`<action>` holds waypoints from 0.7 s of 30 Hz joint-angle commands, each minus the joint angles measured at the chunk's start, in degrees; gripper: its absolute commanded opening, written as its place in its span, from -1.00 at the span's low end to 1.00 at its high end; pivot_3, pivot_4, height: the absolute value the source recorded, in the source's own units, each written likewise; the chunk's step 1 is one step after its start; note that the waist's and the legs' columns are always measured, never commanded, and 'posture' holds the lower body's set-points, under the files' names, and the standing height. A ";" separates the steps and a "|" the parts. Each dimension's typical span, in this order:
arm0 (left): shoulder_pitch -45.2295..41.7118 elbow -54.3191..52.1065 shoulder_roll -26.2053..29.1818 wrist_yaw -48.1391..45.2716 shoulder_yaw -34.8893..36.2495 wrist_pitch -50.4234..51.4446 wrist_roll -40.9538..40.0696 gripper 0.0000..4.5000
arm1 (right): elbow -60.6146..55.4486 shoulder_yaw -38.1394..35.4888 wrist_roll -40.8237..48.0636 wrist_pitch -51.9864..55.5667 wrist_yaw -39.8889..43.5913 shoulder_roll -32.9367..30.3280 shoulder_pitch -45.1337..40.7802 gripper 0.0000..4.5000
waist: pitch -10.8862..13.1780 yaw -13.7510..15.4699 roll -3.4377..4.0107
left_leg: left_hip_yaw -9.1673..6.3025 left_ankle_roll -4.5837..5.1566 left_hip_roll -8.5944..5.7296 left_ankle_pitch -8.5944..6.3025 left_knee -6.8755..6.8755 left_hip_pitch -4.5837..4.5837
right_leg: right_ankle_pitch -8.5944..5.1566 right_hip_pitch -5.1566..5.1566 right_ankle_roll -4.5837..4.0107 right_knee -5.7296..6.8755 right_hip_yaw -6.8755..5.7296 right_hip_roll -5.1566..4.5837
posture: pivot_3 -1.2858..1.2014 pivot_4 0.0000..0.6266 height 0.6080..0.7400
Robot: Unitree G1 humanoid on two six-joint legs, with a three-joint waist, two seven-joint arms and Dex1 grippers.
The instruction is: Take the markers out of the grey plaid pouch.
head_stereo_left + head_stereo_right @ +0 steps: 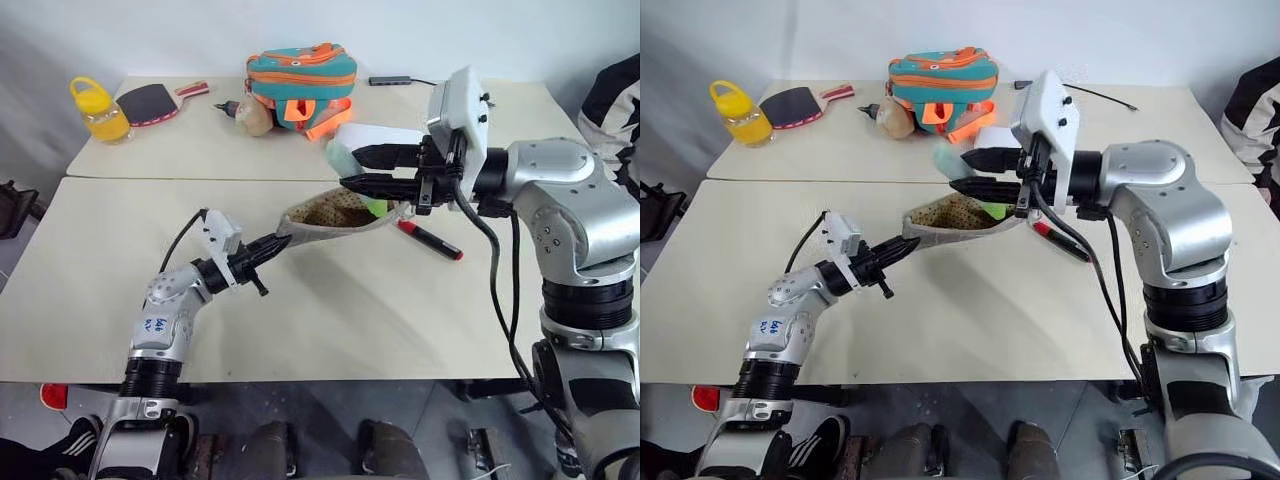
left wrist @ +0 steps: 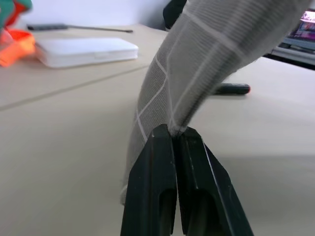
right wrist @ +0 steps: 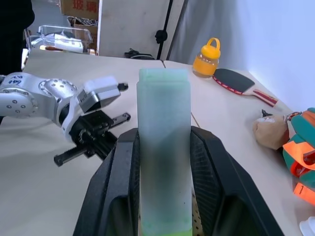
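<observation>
The grey plaid pouch (image 1: 328, 231) hangs lifted over the table, its open mouth showing the tan lining. My left gripper (image 1: 272, 243) is shut on the pouch's left end, and the fabric (image 2: 206, 59) rises from the pinched fingers (image 2: 152, 172). To the right of the mouth and a little above it, my right gripper (image 1: 352, 168) is shut on a thick pale-green marker (image 3: 164, 98). That marker's bright green end (image 1: 375, 207) sits at the mouth. A black marker with red ends (image 1: 430, 240) lies on the table just right of the pouch.
A white flat box (image 1: 375, 135) and a teal-and-orange bag (image 1: 300, 80) lie behind the pouch. A plush toy (image 1: 250, 115), a table tennis paddle (image 1: 150, 100) and a yellow bottle (image 1: 98, 108) sit at the back left. A person's sleeve (image 1: 620, 100) shows at the right edge.
</observation>
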 commanded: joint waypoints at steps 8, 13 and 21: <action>-1.43 7.16 11.97 8.51 8.87 -18.09 9.39 -1.00 | 5.94 8.58 -15.99 -16.58 1.78 -15.04 15.28 -0.53 | 0.05 -0.27 -0.07 | 0.22 0.01 -0.09 -0.03 -0.15 0.00 | 0.00 -0.14 0.00 -0.08 0.09 -0.02 | 0.03 -0.52 1.00; 0.78 6.87 10.96 12.56 3.13 -24.39 18.05 -1.00 | 14.14 13.03 -23.80 -25.42 -2.16 -12.95 17.43 -0.53 | 0.05 -0.14 -0.08 | 0.23 0.00 -0.10 -0.01 -0.09 0.02 | 0.00 -0.10 0.01 -0.04 0.08 0.00 | 0.03 -0.52 1.00; 2.97 8.53 9.86 11.13 0.44 -24.22 17.61 -0.66 | 16.47 11.08 -21.60 -25.05 -0.78 -9.57 17.92 -0.21 | 0.05 -0.07 -0.07 | 0.20 0.00 0.06 -0.01 -0.05 0.01 | 0.00 -0.07 0.01 -0.04 0.07 0.02 | 0.03 -0.52 1.00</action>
